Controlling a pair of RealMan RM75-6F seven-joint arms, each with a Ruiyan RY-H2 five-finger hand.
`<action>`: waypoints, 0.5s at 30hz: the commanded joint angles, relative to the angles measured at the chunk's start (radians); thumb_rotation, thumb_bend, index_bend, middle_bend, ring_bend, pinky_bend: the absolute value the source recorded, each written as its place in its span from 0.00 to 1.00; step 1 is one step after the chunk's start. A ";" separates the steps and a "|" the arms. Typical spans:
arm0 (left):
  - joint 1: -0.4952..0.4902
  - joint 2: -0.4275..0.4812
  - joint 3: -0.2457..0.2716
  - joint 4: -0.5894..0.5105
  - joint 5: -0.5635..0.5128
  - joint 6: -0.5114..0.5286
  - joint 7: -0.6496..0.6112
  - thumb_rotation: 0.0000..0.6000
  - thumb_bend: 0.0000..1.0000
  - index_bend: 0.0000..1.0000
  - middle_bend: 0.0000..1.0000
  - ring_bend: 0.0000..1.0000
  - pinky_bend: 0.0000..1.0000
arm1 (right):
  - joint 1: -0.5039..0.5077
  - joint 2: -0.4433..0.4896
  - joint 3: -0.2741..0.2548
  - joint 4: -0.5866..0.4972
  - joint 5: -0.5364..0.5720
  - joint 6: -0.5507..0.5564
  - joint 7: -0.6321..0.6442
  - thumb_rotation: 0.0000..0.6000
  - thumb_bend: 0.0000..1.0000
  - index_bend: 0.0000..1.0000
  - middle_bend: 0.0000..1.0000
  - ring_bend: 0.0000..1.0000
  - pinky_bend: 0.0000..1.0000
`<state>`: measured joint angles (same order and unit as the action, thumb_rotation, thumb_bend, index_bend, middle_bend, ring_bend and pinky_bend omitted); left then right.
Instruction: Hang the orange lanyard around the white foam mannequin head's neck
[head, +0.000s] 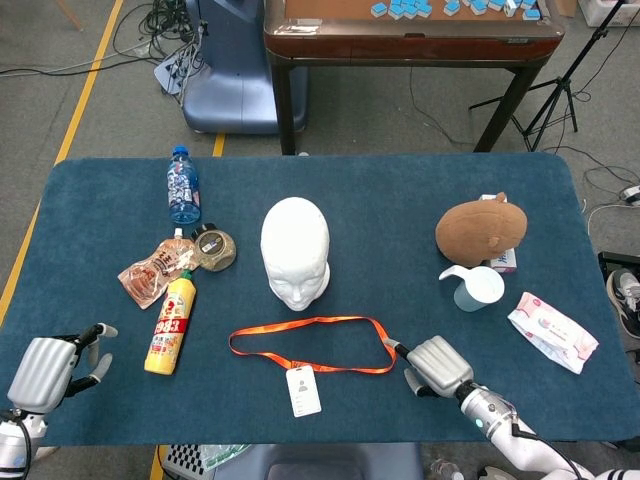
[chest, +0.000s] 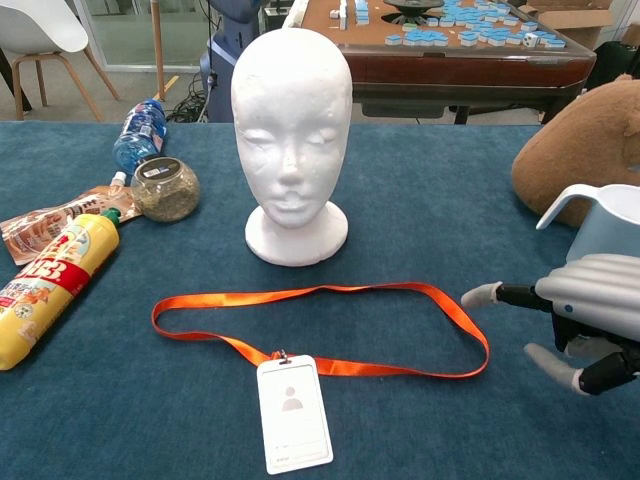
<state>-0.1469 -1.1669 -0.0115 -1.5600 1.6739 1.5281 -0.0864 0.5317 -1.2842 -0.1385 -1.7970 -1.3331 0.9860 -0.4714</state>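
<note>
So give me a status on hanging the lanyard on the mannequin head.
Done: the lanyard's loop is spread open. The orange lanyard lies flat on the table in front of the white foam mannequin head, with its badge beside it. In hand: nothing; the right hand sits open by the loop's right end, and the left hand waits at the table's corner. Left: grip, lift, and loop it over the head.

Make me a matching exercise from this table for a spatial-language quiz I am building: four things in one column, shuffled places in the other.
Things:
1. orange lanyard
2. yellow bottle
3. brown plush toy
4. right robot hand

Places:
A. at the lanyard's right end
B. lying left of the mannequin head
C. behind the pale jug
D. flat in front of the mannequin head

Pairs: 1-D, 2-B, 3-C, 4-A
</note>
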 joint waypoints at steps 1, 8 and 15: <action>-0.045 0.026 -0.013 -0.058 -0.020 -0.066 -0.012 1.00 0.33 0.38 0.72 0.76 0.81 | -0.025 -0.028 0.011 -0.002 -0.009 0.046 -0.048 0.62 0.19 0.00 1.00 1.00 1.00; -0.114 0.010 -0.049 -0.093 -0.028 -0.130 -0.003 1.00 0.33 0.39 0.76 0.79 0.85 | -0.069 0.006 0.069 -0.077 -0.072 0.188 -0.026 0.64 0.16 0.00 1.00 1.00 1.00; -0.222 0.025 -0.054 -0.142 -0.060 -0.315 0.020 1.00 0.33 0.40 0.77 0.80 0.88 | -0.094 0.092 0.114 -0.149 -0.086 0.261 -0.023 0.64 0.17 0.00 1.00 1.00 1.00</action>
<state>-0.3205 -1.1453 -0.0609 -1.6782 1.6319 1.2828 -0.0794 0.4462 -1.2053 -0.0352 -1.9339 -1.4153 1.2364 -0.4972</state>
